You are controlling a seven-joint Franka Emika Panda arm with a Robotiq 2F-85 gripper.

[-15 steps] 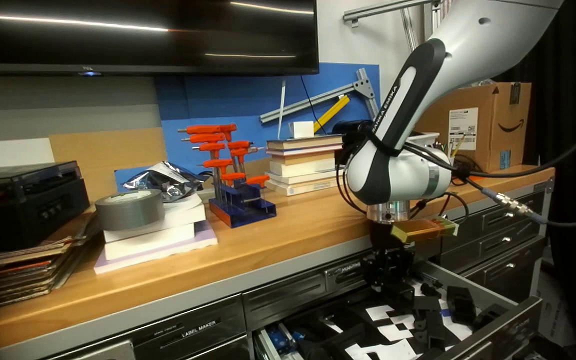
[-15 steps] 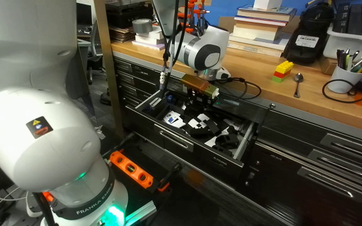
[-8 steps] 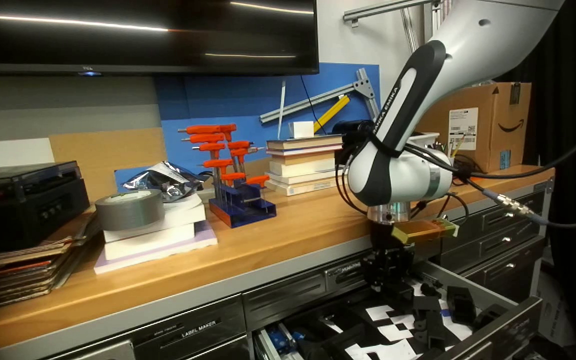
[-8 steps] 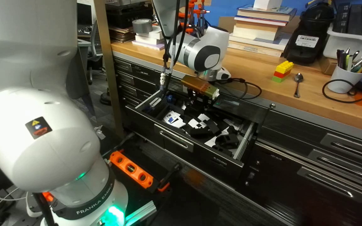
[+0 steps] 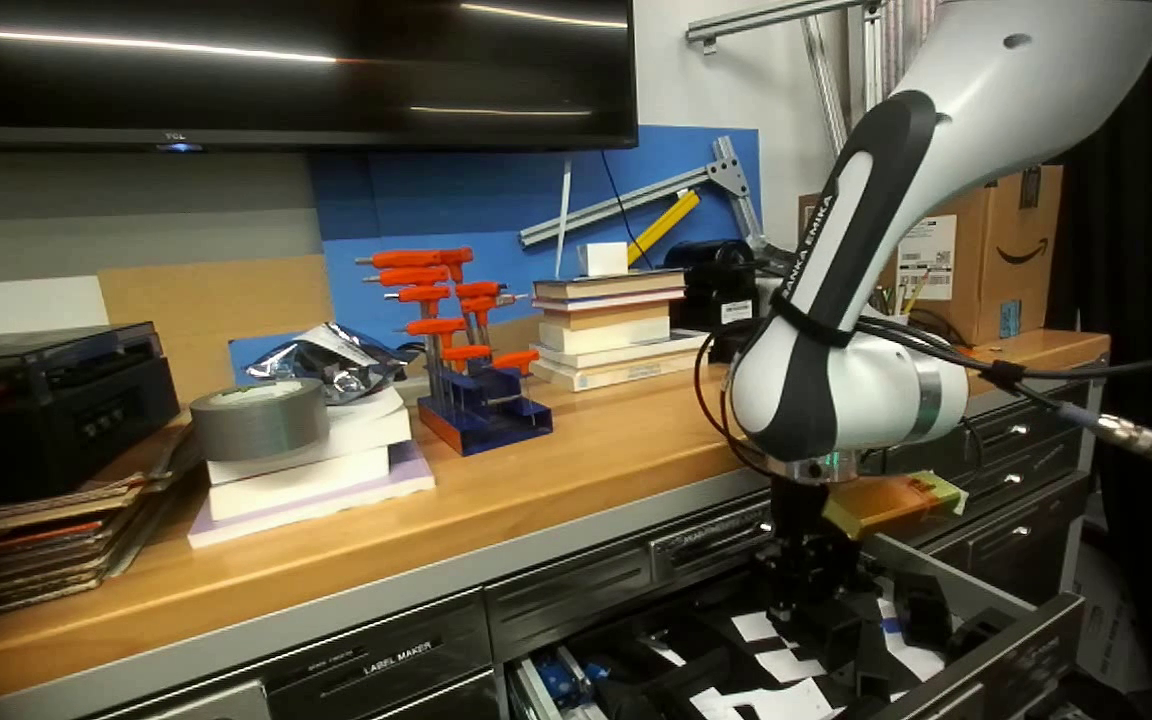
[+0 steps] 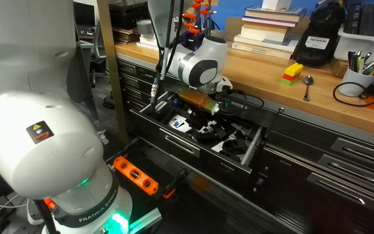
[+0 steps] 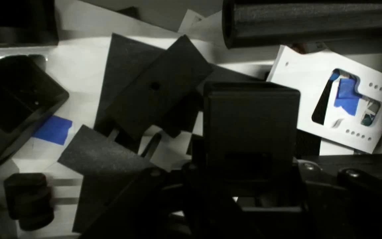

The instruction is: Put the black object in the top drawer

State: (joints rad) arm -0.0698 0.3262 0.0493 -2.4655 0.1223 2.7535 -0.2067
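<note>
Only the wrist view clearly showed the black object [image 7: 252, 124], seemingly clutched by the gripper [image 7: 248, 166]. Both had since sunk lower over the top drawer [image 6: 208, 156].

black object [image 7: 251, 124] (underside hidden)

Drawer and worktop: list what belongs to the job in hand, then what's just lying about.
For the job:
black object, held by the robot
open drawer, where it is to go

Just lying about, on the worktop:
tape
books
orange-handled tools
bricks
spoon
</note>
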